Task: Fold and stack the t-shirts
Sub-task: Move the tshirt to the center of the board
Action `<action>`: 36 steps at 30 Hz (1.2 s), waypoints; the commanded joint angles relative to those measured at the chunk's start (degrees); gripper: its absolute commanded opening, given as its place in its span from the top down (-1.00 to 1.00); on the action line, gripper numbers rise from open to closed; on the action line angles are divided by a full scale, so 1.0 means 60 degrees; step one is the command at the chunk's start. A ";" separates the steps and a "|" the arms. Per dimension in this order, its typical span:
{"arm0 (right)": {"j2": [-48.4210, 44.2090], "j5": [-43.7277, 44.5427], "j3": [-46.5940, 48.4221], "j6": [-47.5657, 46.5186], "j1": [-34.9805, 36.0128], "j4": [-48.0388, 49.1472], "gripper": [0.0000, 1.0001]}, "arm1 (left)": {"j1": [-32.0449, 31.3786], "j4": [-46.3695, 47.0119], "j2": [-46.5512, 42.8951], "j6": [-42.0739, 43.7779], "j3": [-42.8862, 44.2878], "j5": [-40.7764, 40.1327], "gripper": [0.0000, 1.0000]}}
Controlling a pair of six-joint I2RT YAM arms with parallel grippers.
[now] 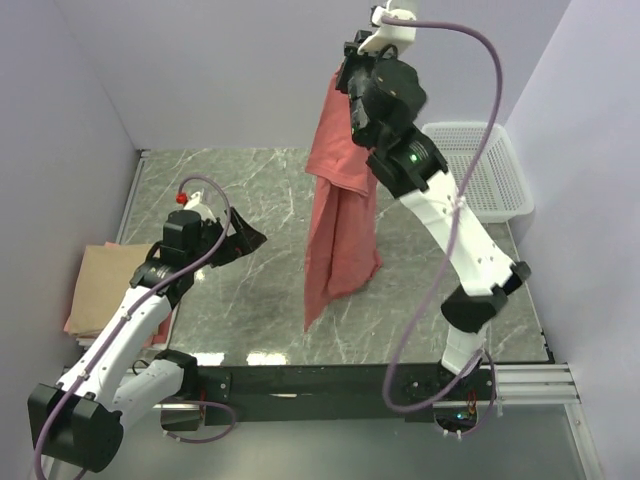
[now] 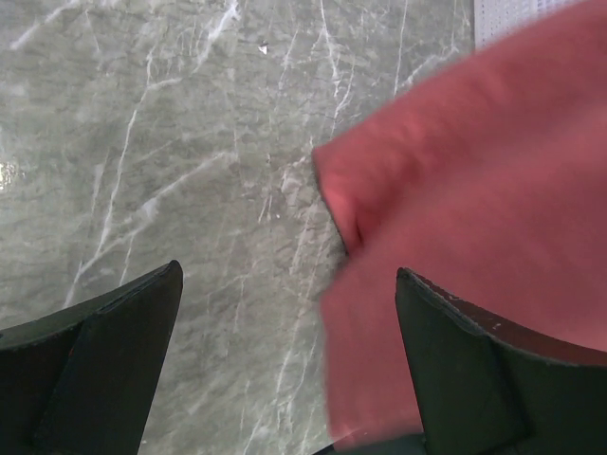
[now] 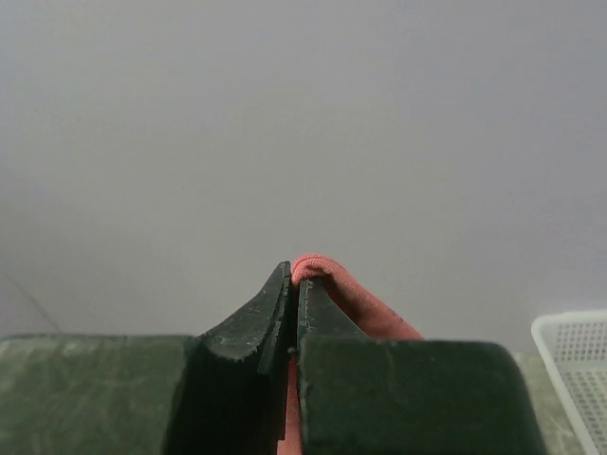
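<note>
My right gripper point(image 1: 345, 72) is shut on the top edge of the salmon-red t-shirt point(image 1: 340, 200) and holds it high, so the shirt hangs in a long drape with its lower end near the marble table. In the right wrist view the red fabric point(image 3: 356, 294) is pinched between the shut fingers point(image 3: 294, 284). My left gripper point(image 1: 250, 238) is open and empty, low over the table to the left of the hanging shirt; its wrist view shows the shirt point(image 2: 474, 190) beside its right finger point(image 2: 474, 379). The tan-beige t-shirt point(image 1: 105, 285) lies at the table's left edge, over a pink one point(image 1: 72, 322).
A white mesh basket point(image 1: 480, 170) stands at the back right corner. The marble table point(image 1: 250, 300) is walled by pale panels at back and sides.
</note>
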 commanded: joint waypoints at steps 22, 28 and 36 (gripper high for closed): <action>-0.2203 -0.4478 -0.9131 0.5314 -0.3632 -0.1336 -0.51 | -0.2470 0.2041 0.3931 -0.2582 -0.0122 -0.3290 -0.21; -0.1633 -0.5165 -1.0231 0.5637 -0.3749 -0.1161 -0.45 | -0.2470 0.1659 0.6084 -0.3169 0.1402 -0.4506 -0.52; -0.0624 -0.6001 -1.0393 0.5666 -0.3969 -0.0954 -0.44 | -0.2470 0.0327 0.7859 -0.3506 0.2870 -0.5517 -0.41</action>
